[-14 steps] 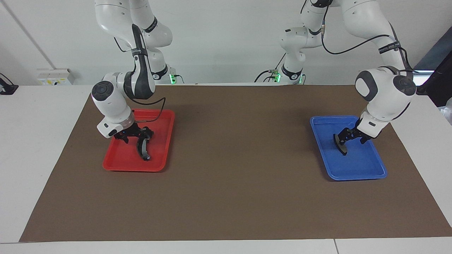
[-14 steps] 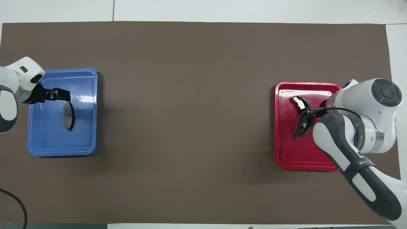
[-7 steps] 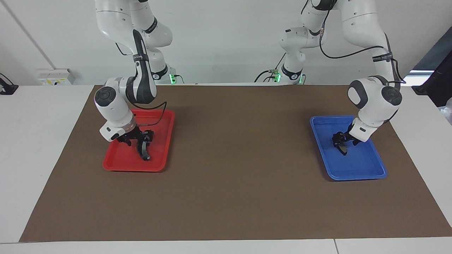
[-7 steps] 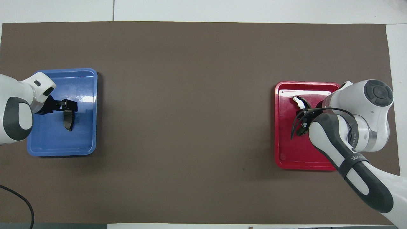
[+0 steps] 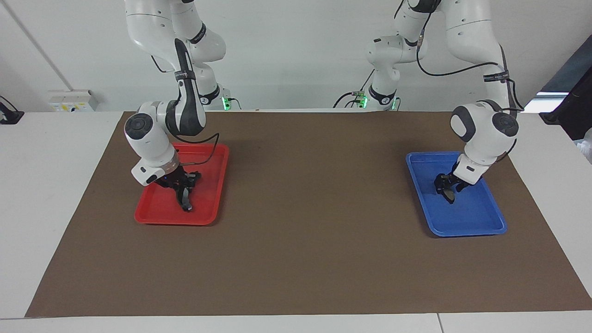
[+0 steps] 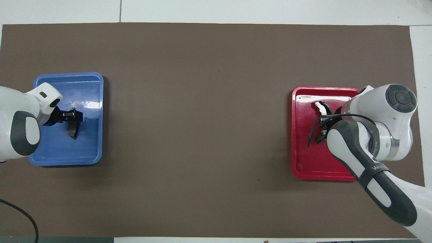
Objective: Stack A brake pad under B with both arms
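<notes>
The A brake pad (image 6: pixel 73 132), short and dark grey, lies in the blue tray (image 6: pixel 87 148) at the left arm's end of the table. My left gripper (image 5: pixel 446 187) is down in that tray, over the end of the pad (image 5: pixel 450 198) that lies farther from the robots. B (image 5: pixel 185 202), the black crescent with a whitish tip (image 6: pixel 318 105), is in the red tray (image 5: pixel 157 213) at the right arm's end. My right gripper (image 5: pixel 184 188) is closing on B at its middle. The right arm hides much of B from above.
Both trays sit on a brown mat (image 5: pixel 305 222) that covers most of the white table. A wide stretch of bare mat (image 6: pixel 202 128) lies between the trays. A black cable (image 6: pixel 20 212) curls at the mat's corner near the left arm.
Both grippers dropped lower into their trays and closed in. The right gripper began to close on B, which shifted slightly. The left gripper moved over the pad's end.
</notes>
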`<state>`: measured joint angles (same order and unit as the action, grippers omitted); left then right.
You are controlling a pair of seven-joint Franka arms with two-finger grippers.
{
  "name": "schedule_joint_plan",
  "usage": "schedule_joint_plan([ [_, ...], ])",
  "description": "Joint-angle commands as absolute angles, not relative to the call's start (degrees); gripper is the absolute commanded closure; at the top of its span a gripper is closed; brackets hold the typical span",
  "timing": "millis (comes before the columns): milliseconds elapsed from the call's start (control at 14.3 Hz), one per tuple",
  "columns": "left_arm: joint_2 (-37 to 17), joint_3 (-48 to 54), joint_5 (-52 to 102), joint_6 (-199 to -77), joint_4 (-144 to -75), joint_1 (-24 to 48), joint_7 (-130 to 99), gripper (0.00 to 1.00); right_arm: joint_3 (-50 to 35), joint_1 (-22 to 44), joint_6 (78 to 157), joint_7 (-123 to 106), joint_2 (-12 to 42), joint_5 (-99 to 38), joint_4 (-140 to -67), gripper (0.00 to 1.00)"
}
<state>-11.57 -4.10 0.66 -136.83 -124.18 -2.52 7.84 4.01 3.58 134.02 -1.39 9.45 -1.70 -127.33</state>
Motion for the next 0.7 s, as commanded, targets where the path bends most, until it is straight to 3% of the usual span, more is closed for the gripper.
schedule_joint_plan([
  [0, -9.2, -3.9, 0.0, -138.6, -126.9, -3.1, 8.2, 0.23, 3.8, 3.6, 130.2, -1.7, 9.4, -2.4, -124.4, 0.93],
  [210, -9.2, -3.9, 0.0, -138.2, -126.9, -3.0, 7.7, 0.28, 3.7, 3.5, 113.3, -2.0, 8.0, -2.4, -112.5, 0.93],
  [350, -9.1, -3.9, 0.0, -137.4, -126.6, -3.0, 7.6, 0.46, 3.8, 3.6, 102.6, -2.0, 6.5, -2.4, -104.8, 0.93],
  [490, -9.1, -4.0, 0.0, -137.0, -126.3, -3.0, 7.6, 0.49, 3.8, 3.6, 93.5, -1.9, 5.5, -2.4, -97.5, 0.93],
  [631, -9.1, -4.0, 0.0, -137.3, -126.4, -3.1, 7.6, 0.50, 3.8, 3.7, 90.3, -1.8, 4.5, -2.4, -95.6, 0.93],
])
